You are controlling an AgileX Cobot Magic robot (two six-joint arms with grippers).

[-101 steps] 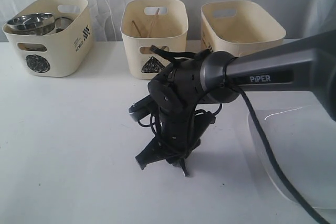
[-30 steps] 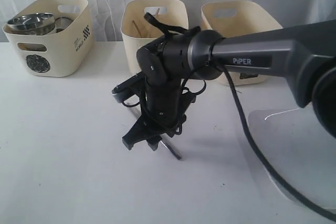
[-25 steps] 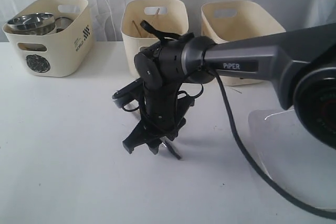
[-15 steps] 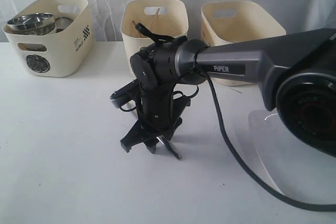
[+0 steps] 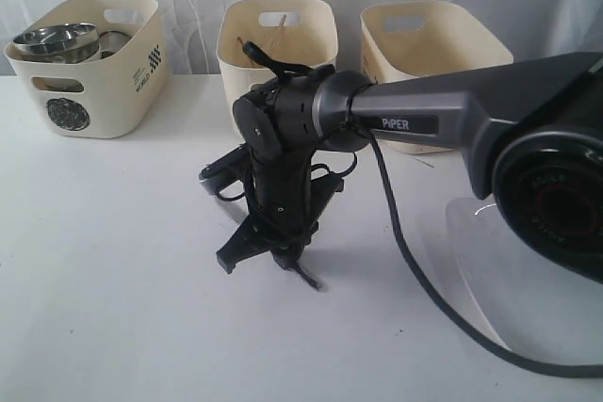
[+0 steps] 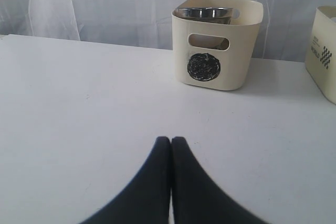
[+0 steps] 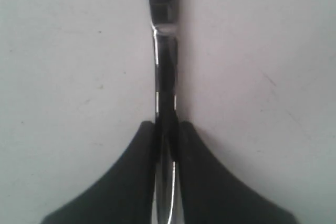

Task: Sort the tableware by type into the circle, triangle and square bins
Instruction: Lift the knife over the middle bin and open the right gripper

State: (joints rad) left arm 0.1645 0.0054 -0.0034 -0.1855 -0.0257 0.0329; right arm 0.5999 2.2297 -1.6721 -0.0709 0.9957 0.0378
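My right gripper (image 5: 283, 253) (image 7: 167, 124) hangs over the middle of the table, shut on a thin steel cutlery piece (image 7: 164, 72) seen edge-on; I cannot tell whether it is knife, fork or spoon. Its lower end (image 5: 307, 279) pokes out below the fingers, close to the tabletop. The circle bin (image 5: 89, 68) (image 6: 217, 43) holds a steel bowl (image 5: 55, 40) (image 6: 203, 13) and other steel ware. Wooden chopsticks (image 5: 273, 33) stand in the triangle bin (image 5: 278, 54). The large white plate (image 5: 528, 280) lies at the right. My left gripper (image 6: 170, 140) is shut on nothing.
A third cream bin (image 5: 433, 49) stands at the back right, partly behind the right arm (image 5: 443, 120). A black cable (image 5: 424, 270) hangs from the arm over the table. White curtains close the back.
The right arm has swung left and slightly back with its fingers open, and they have just closed on the cutlery piece. Over the last half second it has barely shifted.
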